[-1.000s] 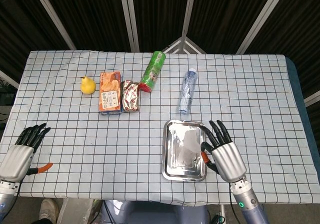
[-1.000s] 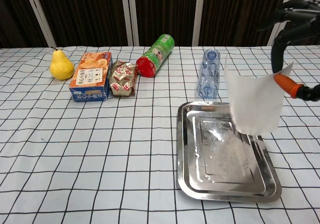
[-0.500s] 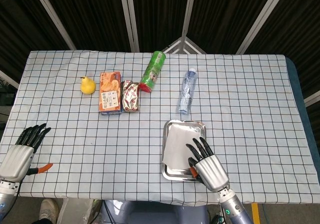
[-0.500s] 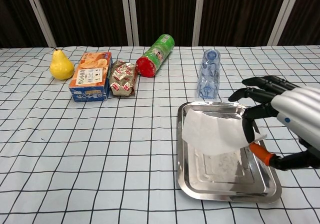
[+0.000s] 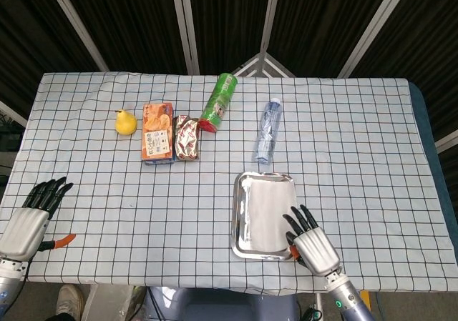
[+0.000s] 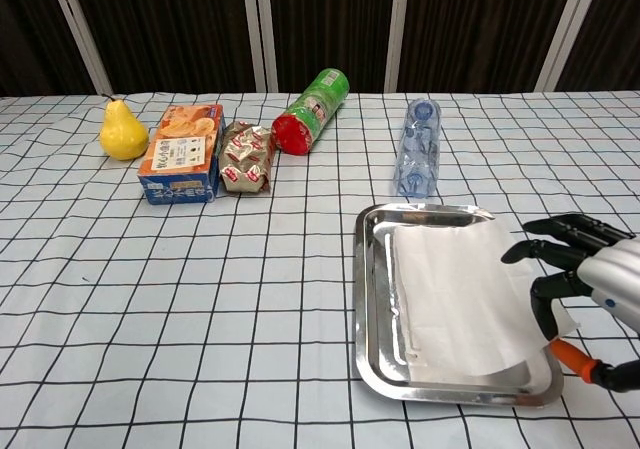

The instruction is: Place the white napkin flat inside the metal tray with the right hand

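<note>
White napkin [image 6: 455,294] lying flat inside the metal tray [image 6: 372,299], its right edge draped over the tray's rim. Right hand [image 6: 590,289] at that edge, fingers spread (contact with the napkin unclear); left hand [image 5: 28,217] rests open-fingered, well apart.

I count one checked tabletop [image 5: 358,142] in front of me. On it I see one shiny rectangular metal tray [image 5: 238,221], and in that tray one white paper napkin [image 5: 266,214]. Further back I count one yellow pear [image 5: 126,121], one orange cardboard snack box [image 5: 158,132], one crinkled silver-and-red foil packet [image 5: 187,137], one green cylindrical can with a red end [image 5: 218,102], and one clear plastic bottle lying on its side [image 5: 268,130]. That makes eight things in all besides my own parts. Of my own parts I count two hands: my left hand [image 5: 32,218] and my right hand [image 5: 313,240].
</note>
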`<state>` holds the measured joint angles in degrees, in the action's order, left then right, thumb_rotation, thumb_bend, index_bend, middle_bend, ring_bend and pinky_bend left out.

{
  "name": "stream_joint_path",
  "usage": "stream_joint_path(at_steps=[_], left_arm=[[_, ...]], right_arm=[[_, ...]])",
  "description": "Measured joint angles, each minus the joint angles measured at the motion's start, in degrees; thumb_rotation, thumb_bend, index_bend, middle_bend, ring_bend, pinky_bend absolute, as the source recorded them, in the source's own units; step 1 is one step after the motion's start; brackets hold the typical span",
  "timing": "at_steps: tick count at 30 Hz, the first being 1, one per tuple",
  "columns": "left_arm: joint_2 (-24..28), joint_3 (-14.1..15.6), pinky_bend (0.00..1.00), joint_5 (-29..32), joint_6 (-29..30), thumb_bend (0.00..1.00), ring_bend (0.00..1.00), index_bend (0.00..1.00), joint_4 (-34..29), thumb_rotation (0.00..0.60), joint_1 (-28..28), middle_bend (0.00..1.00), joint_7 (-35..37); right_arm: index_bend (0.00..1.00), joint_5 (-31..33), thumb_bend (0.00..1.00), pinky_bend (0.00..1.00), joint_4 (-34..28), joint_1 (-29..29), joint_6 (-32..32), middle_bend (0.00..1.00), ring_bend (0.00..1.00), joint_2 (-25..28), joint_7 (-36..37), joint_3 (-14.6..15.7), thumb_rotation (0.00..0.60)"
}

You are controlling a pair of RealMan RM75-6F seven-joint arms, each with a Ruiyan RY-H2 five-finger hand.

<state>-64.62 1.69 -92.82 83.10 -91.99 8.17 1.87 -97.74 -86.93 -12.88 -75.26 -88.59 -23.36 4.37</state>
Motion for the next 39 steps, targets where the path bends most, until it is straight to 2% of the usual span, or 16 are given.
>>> stream_joint_path(at_steps=[24,27,29,32,35,39], left_arm=[[0.04,0.00,0.00,0.11,-0.06,0.00,0.00,0.00,-0.02,0.600,0.01,0.00,0.13],[0.01,-0.01,0.00,0.13,-0.09,0.00,0.00,0.00,-0.01,0.600,0.02,0.00,0.08],[-0.01,-0.02,0.00,0.14,-0.10,0.00,0.00,0.00,-0.01,0.600,0.03,0.00,0.05],[-0.03,-0.02,0.00,0.13,-0.06,0.00,0.00,0.00,0.00,0.600,0.02,0.00,0.02],[-0.05,-0.02,0.00,0.10,-0.02,0.00,0.00,0.00,0.01,0.600,0.01,0.00,0.01],[-0.05,-0.01,0.00,0.06,0.05,0.00,0.00,0.00,0.01,0.600,-0.01,0.00,-0.04]], right_arm=[[0.62,-0.13,0.54,0.00,3.49,-0.30,0.23,0.20,0.00,-3.44,-1.40,-0.33,0.600],[0.48,-0.02,0.54,0.00,3.62,-0.28,0.10,0.19,0.00,-3.38,-1.64,-0.42,0.600],[0.30,0.04,0.52,0.00,3.50,-0.20,0.00,0.14,0.00,-3.19,-1.93,-0.41,0.600],[0.13,0.18,0.45,0.00,3.20,-0.01,0.04,0.08,0.00,-2.85,-2.89,-0.19,0.600],[0.04,-0.10,0.42,0.00,2.76,0.24,-0.13,0.06,0.00,-2.65,-4.06,0.26,0.600],[0.03,-0.91,0.40,0.00,2.16,0.64,-0.87,0.05,0.00,-3.12,-4.66,0.76,0.600]])
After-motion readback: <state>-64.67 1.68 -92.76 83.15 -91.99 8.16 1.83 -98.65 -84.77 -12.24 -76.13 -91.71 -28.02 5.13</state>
